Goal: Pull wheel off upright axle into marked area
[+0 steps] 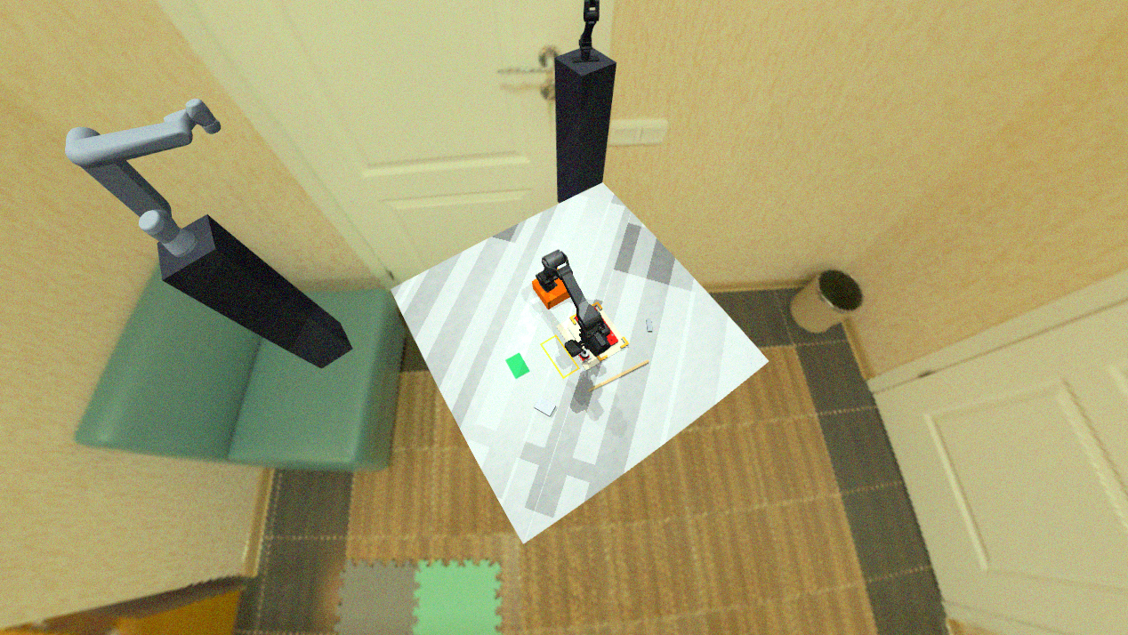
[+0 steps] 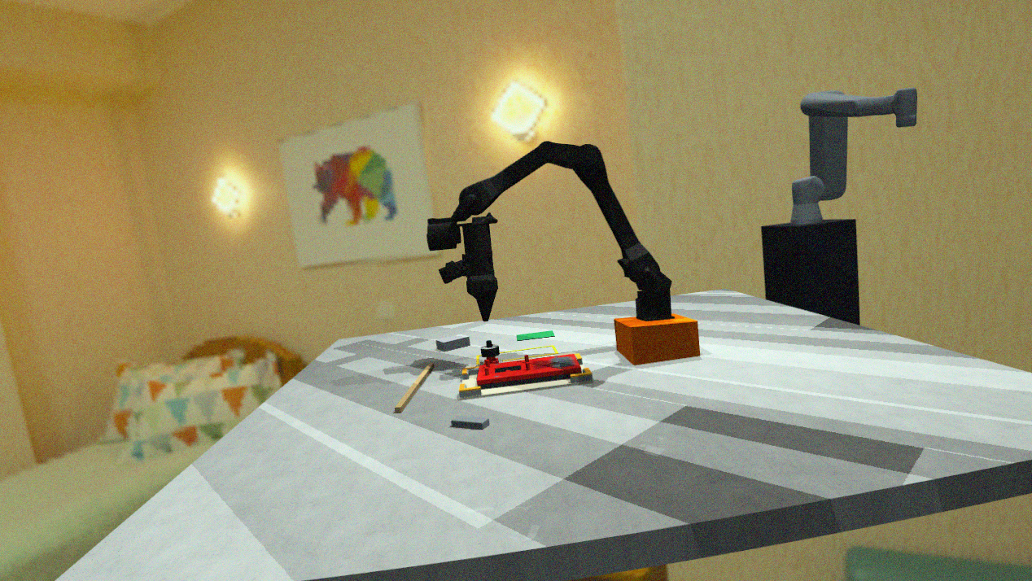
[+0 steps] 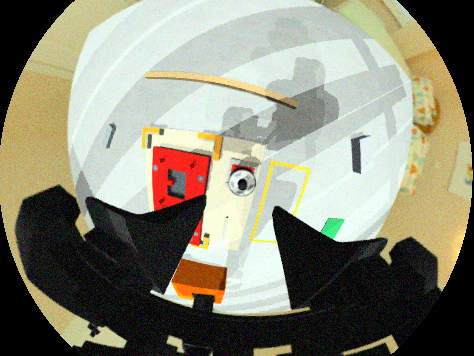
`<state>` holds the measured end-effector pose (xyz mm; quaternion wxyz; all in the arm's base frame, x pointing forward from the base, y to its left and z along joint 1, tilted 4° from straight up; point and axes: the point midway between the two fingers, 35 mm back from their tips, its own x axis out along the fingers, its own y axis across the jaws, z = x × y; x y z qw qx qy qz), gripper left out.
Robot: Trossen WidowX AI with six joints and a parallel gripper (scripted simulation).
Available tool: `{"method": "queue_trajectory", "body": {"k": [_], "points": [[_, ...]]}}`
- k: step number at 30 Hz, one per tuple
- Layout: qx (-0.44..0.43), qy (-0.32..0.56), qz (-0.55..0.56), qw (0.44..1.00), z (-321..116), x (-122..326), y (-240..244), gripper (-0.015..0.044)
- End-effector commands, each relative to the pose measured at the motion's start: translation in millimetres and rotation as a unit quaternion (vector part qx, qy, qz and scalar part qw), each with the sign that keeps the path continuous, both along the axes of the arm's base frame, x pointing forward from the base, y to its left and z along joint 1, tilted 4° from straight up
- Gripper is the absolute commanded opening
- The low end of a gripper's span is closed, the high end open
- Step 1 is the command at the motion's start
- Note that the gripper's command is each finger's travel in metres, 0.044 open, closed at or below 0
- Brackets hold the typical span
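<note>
Table (image 2: 722, 447) | wheel (image 3: 241, 182) on axle, beside marked area (image 3: 282, 203) | jaws apart, empty, well above.

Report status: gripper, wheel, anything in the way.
Black parallel-jaw gripper open, empty, hovering above the small dark wheel. Wheel on its upright axle. Yellow-outlined marked area beside it; nothing blocks the descent.
</note>
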<state>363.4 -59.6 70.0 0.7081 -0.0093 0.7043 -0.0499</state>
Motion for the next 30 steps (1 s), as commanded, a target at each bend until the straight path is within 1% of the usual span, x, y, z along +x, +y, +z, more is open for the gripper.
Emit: {"method": "queue_trajectory", "body": {"k": [1, 10, 13, 18, 23, 27, 30], "points": [[0.011, 0.012, -0.007, 1.000, -1.9, -7.4, 3.1, 0.0300], [0.011, 0.012, -0.007, 1.000, -6.0, -2.7, -5.7, 0.0300], [0.011, 0.012, -0.007, 1.000, -23.6, -1.7, -7.0, 0.0300], [0.011, 0.012, -0.007, 1.000, -69.9, -3.1, -9.4, 0.0300], [0.011, 0.012, -0.007, 1.000, -76.4, -2.7, -9.2, 0.0300], [0.009, 0.018, -0.010, 1.000, -73.3, -3.8, -9.4, 0.0195], [0.009, 0.018, -0.010, 1.000, -73.3, -3.8, -9.4, 0.0175]]}}
